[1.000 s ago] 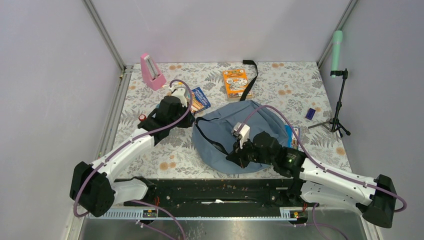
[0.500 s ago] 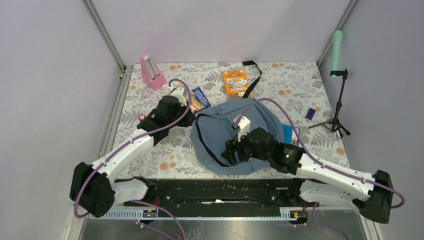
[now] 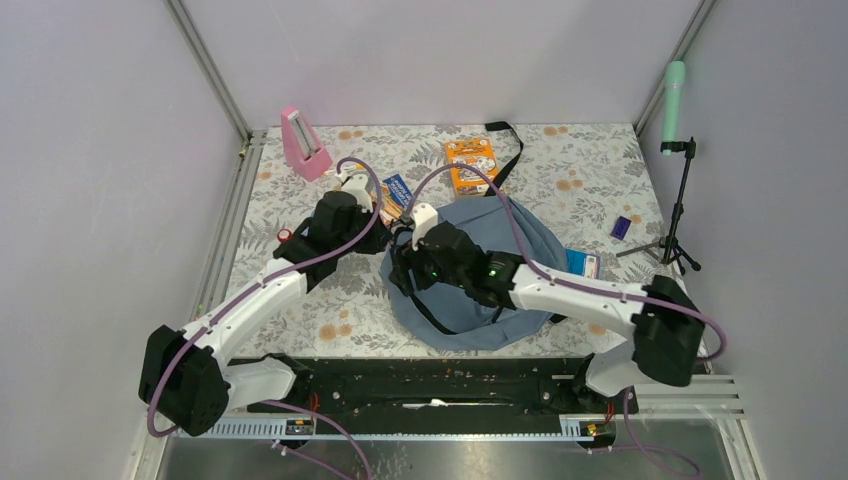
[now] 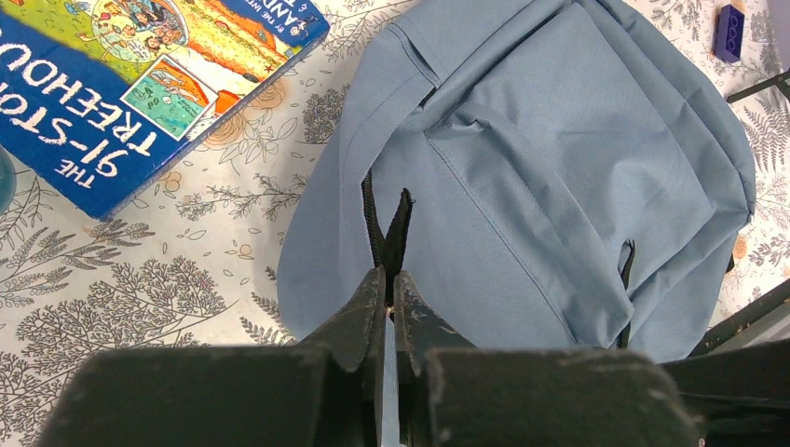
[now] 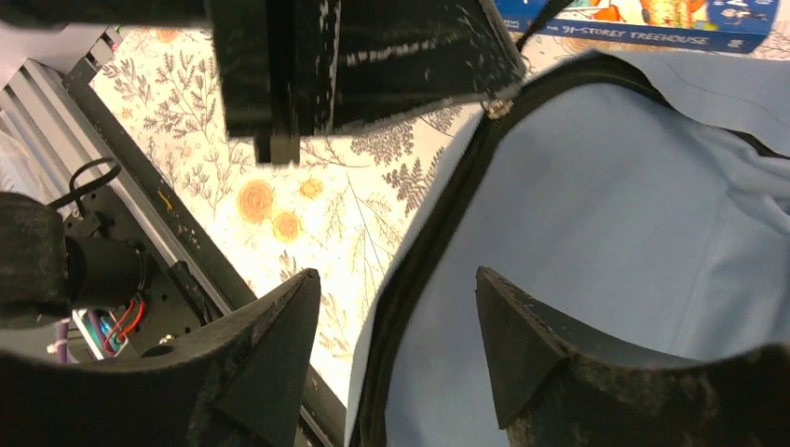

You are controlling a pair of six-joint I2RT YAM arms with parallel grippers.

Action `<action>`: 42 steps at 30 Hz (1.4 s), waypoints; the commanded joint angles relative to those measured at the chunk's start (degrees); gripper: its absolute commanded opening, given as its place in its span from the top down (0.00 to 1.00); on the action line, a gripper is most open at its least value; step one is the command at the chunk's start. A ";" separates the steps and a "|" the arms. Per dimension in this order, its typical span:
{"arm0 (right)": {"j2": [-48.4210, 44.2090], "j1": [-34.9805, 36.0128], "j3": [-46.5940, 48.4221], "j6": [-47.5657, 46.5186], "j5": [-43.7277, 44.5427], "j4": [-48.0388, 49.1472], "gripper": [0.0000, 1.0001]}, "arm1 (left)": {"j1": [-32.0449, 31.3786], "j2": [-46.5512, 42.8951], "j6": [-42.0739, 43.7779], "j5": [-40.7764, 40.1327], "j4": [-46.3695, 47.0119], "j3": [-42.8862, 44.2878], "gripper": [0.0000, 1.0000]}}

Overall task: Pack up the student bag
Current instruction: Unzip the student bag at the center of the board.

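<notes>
The student bag (image 3: 500,250), a large grey-blue backpack, lies flat in the middle of the table; it fills the left wrist view (image 4: 559,158) and the right wrist view (image 5: 606,242). My left gripper (image 3: 388,238) is at the bag's left edge, shut on the black zipper pull (image 4: 396,223). The same gripper (image 5: 373,56) shows at the top of the right wrist view, by the metal slider (image 5: 498,107). My right gripper (image 3: 402,268) hovers open just nearer along that edge. Its fingers (image 5: 289,317) straddle the dark zipper track (image 5: 419,270) without touching it.
A blue Treehouse book (image 3: 398,197) lies by the left gripper, an orange book (image 3: 472,165) and a black strap (image 3: 503,145) behind the bag. A pink metronome (image 3: 303,143) stands back left. A purple block (image 3: 621,227), another book's edge (image 3: 583,264) and a tripod (image 3: 678,210) are on the right.
My right arm swung left across the bag, from its near middle part to its left edge, and its jaws opened. The left arm stayed in place, still pinching.
</notes>
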 commanded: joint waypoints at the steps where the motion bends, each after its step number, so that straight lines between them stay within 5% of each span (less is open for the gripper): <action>1: 5.33 0.91 4.89 1.67 -0.45 3.57 0.33 | 0.36 -2.30 -0.21 0.85 4.07 0.88 1.00; 7: 9.90 1.53 4.91 0.93 3.05 4.98 0.49 | 0.36 -2.53 -0.17 0.82 4.03 0.97 1.00; 11: 9.12 1.75 4.00 0.68 2.07 6.42 0.99 | 0.38 -2.50 -0.06 0.67 4.01 0.97 1.00; 22: 0.98 1.84 -5.11 -0.82 -8.43 13.67 1.00 | 0.36 -1.70 0.05 0.10 3.64 1.18 1.00; 42: -9.04 5.34 -8.90 -6.86 -18.42 5.22 1.00 | 0.36 -0.09 0.27 -0.05 3.44 1.48 1.00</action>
